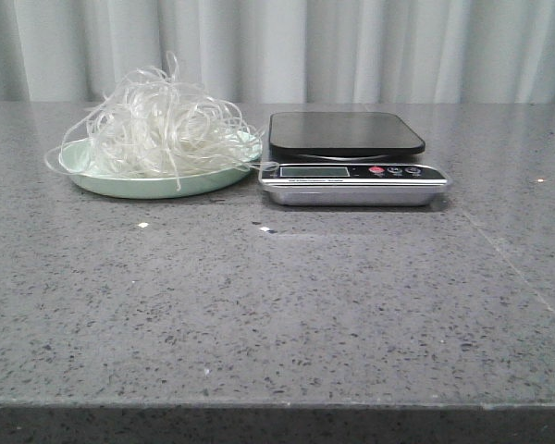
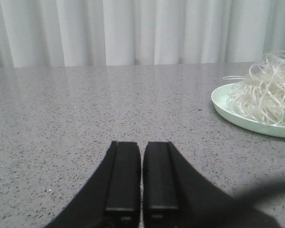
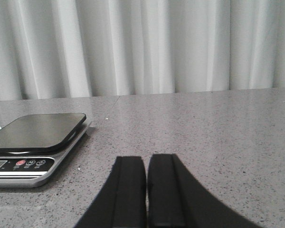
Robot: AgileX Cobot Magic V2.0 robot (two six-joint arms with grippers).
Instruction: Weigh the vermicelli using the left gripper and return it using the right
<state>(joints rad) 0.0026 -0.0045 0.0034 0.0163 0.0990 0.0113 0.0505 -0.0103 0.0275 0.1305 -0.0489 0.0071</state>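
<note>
The vermicelli (image 1: 162, 125), a fluffy nest of whitish translucent strands, lies on a pale green plate (image 1: 102, 180) at the back left of the table. It also shows in the left wrist view (image 2: 270, 92) on the plate (image 2: 228, 109). A kitchen scale (image 1: 347, 134) with a black platform and a silver front stands just right of the plate; its platform is bare. It also shows in the right wrist view (image 3: 35, 130). My left gripper (image 2: 142, 145) is shut and empty, low over the table, apart from the plate. My right gripper (image 3: 147, 159) is shut and empty, apart from the scale. Neither gripper shows in the front view.
The grey speckled table (image 1: 277, 305) reaches back to a pale curtain (image 1: 351, 46). The scale's display and buttons (image 1: 351, 171) face the front. The table's front edge (image 1: 277, 405) runs along the bottom of the front view.
</note>
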